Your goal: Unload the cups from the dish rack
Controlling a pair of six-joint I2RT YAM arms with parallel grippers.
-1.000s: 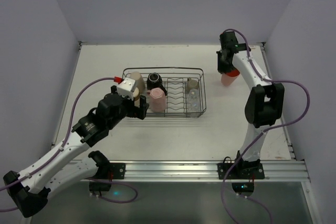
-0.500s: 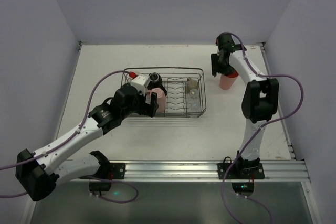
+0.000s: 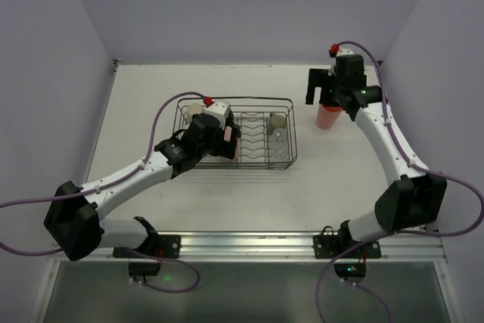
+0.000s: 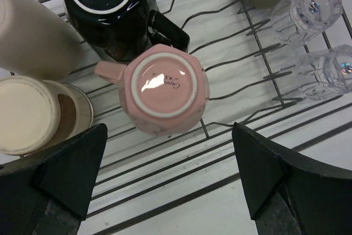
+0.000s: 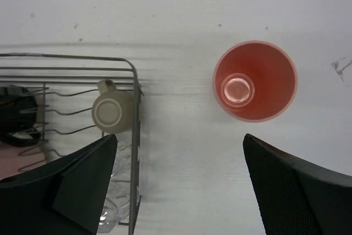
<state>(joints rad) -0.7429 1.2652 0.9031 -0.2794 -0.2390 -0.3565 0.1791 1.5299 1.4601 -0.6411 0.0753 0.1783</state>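
Note:
The dark wire dish rack [image 3: 257,99] holds several cups. In the left wrist view a pale pink mug [image 4: 164,89] stands upside down, with a black mug [image 4: 107,4], a tan cup [image 4: 33,31] and a cream cup [image 4: 30,115] beside it. My left gripper [image 4: 169,129] hangs open above the pink mug [image 3: 229,141], touching nothing. Two clear glasses [image 4: 308,6] and a grey-olive cup [image 5: 111,113] sit at the rack's right end. A coral tumbler [image 5: 254,81] stands upright on the table, right of the rack. My right gripper [image 5: 180,136] is open above and beside it, apart from it.
The rack's right rim [image 5: 135,136] lies below the right gripper's left finger. Wavy plate dividers [image 3: 253,138] fill the rack's middle. White walls close the table at the back and sides. A metal rail [image 3: 249,246] runs along the near edge.
My right gripper has opened, let go of the coral tumbler and drawn away from it. My left arm has shifted a little right and come lower over the rack, above the pink mug.

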